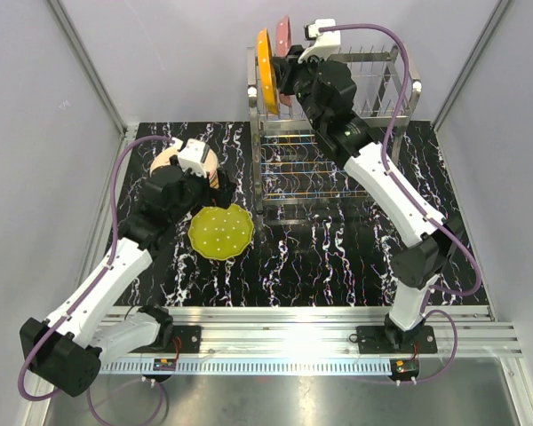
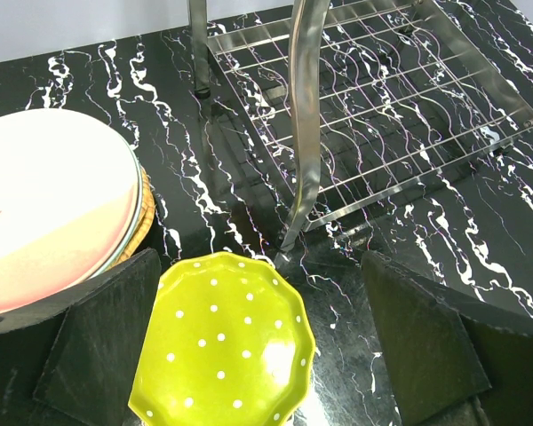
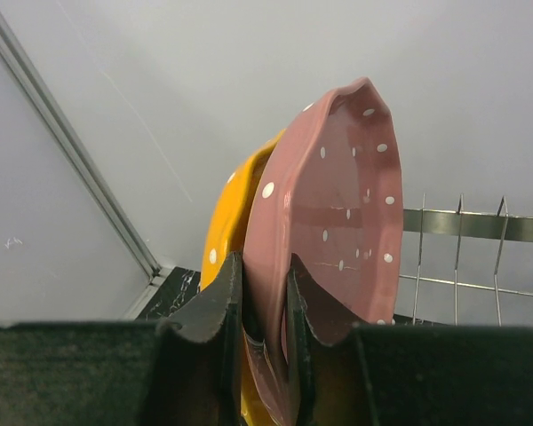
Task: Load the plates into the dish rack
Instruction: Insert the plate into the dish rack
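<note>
The steel wire dish rack point(image 1: 338, 124) stands at the back of the table. A dotted orange plate point(image 1: 266, 67) stands upright at the left end of its upper tier. My right gripper point(image 1: 289, 64) is shut on the rim of a dotted pink plate point(image 3: 338, 195) and holds it upright just right of the orange plate point(image 3: 231, 209). A dotted lime-green plate point(image 1: 220, 231) lies flat on the table. My left gripper point(image 2: 259, 266) is open above it, beside a stack of plates point(image 2: 53, 204) topped by a cream one.
The rack's lower tier point(image 2: 382, 106) and a front leg point(image 2: 304, 133) are right of the lime plate. The rack's upright prongs point(image 3: 480, 257) run to the right of the pink plate. Grey walls enclose the black marbled table point(image 1: 338, 257).
</note>
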`<state>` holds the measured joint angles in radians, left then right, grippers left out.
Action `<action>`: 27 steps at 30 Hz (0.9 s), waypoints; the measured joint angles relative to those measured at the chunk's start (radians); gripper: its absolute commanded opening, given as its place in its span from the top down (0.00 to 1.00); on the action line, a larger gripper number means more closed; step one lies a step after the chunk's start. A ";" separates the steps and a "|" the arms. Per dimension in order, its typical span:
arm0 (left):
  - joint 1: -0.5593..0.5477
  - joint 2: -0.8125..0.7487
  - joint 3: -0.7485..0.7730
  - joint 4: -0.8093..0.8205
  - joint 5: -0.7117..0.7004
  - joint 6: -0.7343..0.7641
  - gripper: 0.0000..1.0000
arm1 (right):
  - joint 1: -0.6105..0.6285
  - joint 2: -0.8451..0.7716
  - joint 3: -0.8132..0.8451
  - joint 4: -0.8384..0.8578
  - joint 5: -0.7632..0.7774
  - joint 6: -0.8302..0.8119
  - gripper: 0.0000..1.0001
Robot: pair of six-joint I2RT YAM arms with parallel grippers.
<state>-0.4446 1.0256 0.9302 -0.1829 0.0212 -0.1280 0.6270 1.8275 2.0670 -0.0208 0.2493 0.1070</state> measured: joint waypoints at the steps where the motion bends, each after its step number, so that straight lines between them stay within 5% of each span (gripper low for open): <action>1: 0.000 0.000 -0.001 0.001 0.000 0.000 0.01 | 0.000 -0.002 -0.006 0.005 0.001 0.002 1.00; 27: 0.000 0.000 -0.007 0.001 0.000 0.000 0.01 | -0.031 -0.020 -0.010 0.022 -0.094 0.089 1.00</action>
<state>-0.4446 1.0256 0.9230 -0.1822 0.0208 -0.1280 0.5964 1.8076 2.0571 0.0010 0.1555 0.1959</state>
